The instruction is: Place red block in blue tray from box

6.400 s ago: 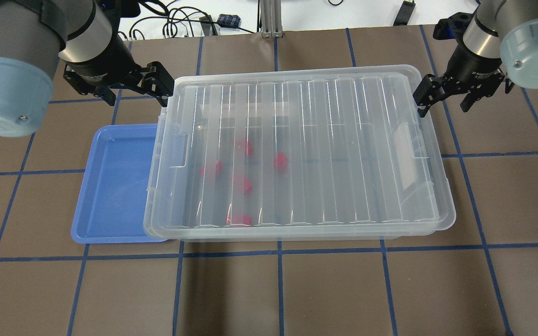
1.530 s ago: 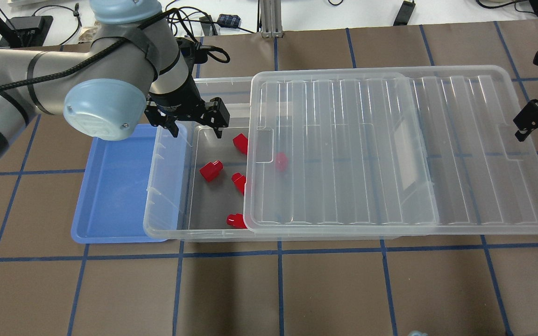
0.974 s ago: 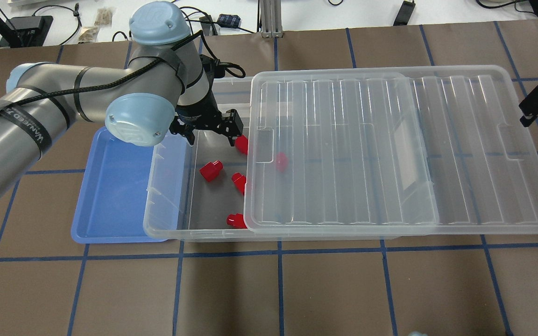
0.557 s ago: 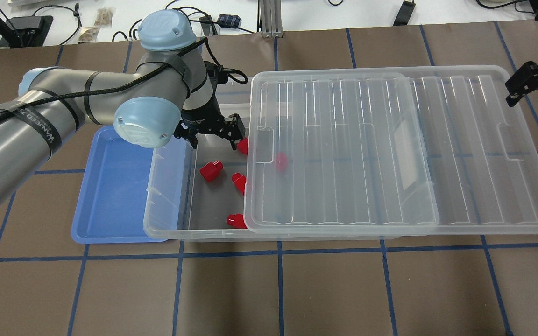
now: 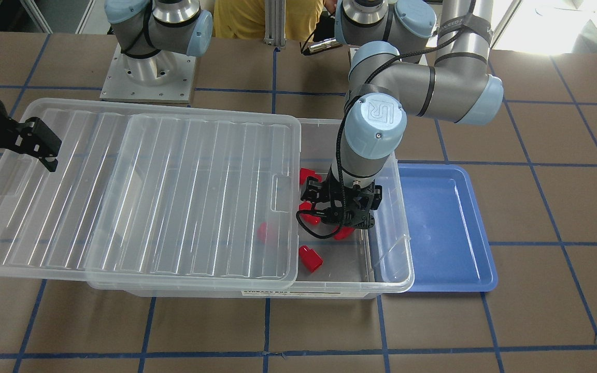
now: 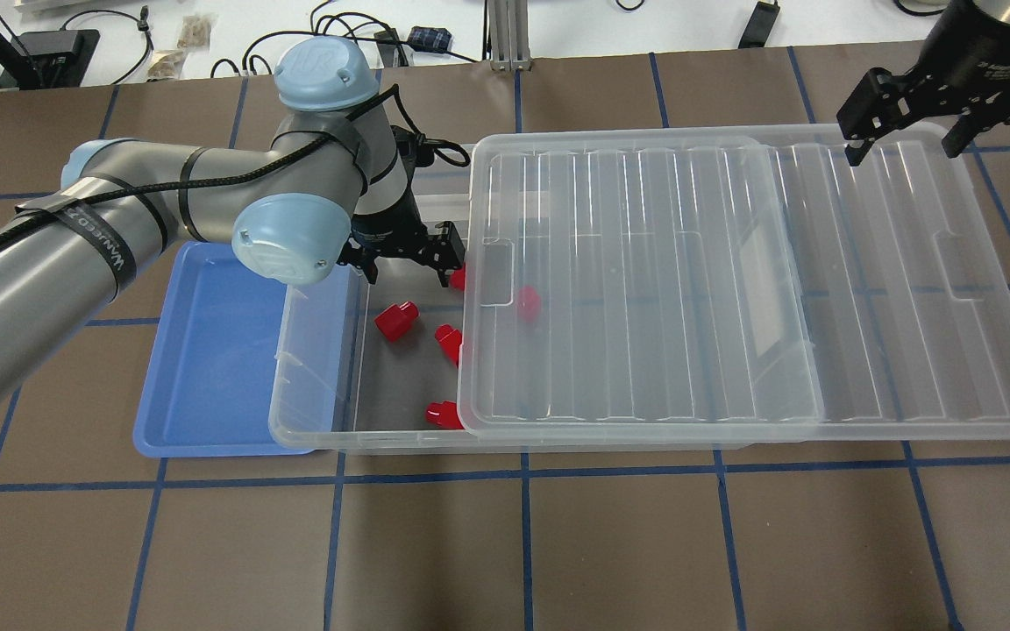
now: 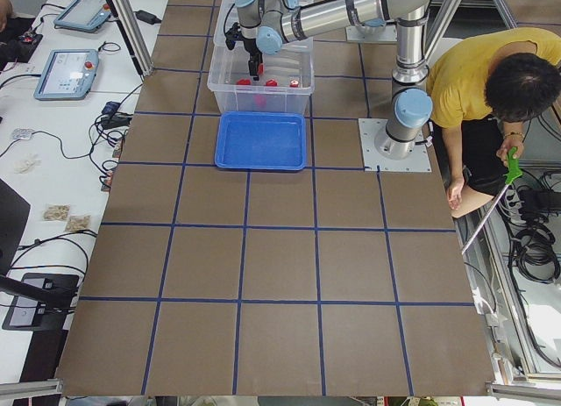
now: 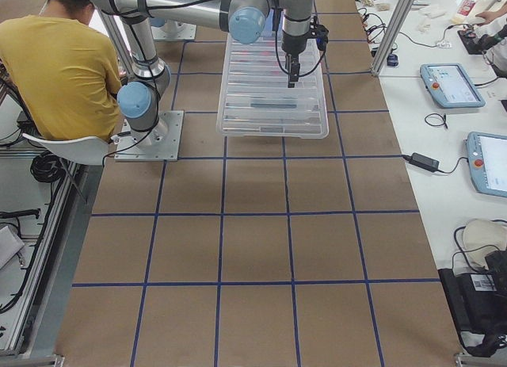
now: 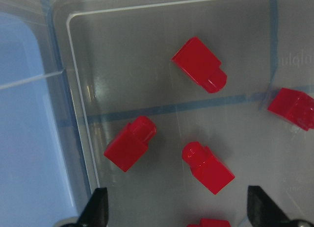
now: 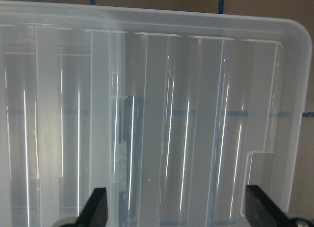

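While held wide, the left jaws should be centred on the red block [image 9: 208,167] at one o'clock. The right jaws are spread wide too.

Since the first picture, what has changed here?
The lid slid to the robot's right, uncovering the left end of the box. The left hand moved into that opening, open above the blocks. The right hand shifted right, open over the lid's far corner. Blocks, box and tray stayed put.
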You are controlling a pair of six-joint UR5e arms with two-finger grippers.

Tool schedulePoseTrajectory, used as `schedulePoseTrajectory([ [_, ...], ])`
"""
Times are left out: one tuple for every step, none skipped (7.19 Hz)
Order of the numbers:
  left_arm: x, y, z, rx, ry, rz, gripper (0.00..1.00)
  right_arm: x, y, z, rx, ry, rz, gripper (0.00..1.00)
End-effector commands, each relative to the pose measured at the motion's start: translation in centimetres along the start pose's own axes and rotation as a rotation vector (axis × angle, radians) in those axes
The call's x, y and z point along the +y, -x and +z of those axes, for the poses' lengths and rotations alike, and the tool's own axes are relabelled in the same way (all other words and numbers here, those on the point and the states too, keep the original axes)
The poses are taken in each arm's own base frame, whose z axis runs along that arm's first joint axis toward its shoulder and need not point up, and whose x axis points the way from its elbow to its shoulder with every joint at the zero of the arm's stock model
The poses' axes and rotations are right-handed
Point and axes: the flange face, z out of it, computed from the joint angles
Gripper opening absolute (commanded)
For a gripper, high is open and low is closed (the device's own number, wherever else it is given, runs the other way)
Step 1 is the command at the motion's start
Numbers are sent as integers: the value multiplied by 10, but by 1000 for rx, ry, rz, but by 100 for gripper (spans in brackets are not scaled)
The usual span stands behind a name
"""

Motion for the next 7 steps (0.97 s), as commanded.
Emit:
schedulePoseTrajectory([
  [2,0,17,2,-16,4,100,2,6,-2,-6,3,-7,100],
  [2,1,26,0,-12,5,100,2,6,-1,-17,2,-15,100],
  [3,1,34,1,-10,8,100,1,6,-2,-14,-1,-15,100],
  [4,1,45,1,-13,18,100,1,4,-5,-16,-7,-12,100],
  [5,2,52,1,-15,22,100,2,7,-7,-21,-13,-13,100],
  [4,2,57,1,-7,22,100,7,10,-18,-26,-29,-7,100],
  [3,2,60,-1,-1,46,100,8,13,-20,-27,-34,-7,100],
])
